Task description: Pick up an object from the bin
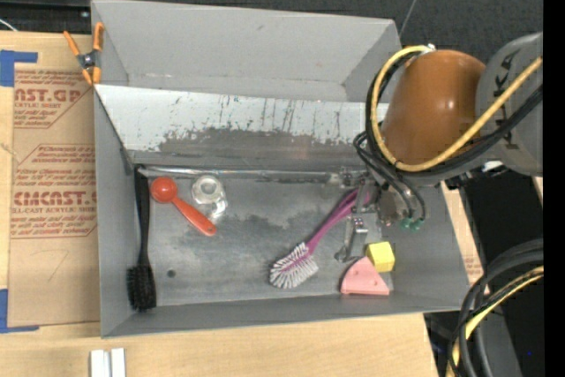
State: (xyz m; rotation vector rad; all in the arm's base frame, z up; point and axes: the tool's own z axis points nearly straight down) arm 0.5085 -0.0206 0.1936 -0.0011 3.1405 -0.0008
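My pincer (355, 236) hangs at four o'clock in the bin (238, 57), beside the purple brush (322, 228) and yellow cube (381, 255). Clenched or released, I cannot tell. Seemingly nothing is lifted yet.

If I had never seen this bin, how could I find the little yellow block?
Look in the grey bin, at the lower right of its floor, beside the gripper. A pink wedge lies there, and the yellow block sits just above its right end. It is the only yellow thing, a small cube, not long like the purple brush.
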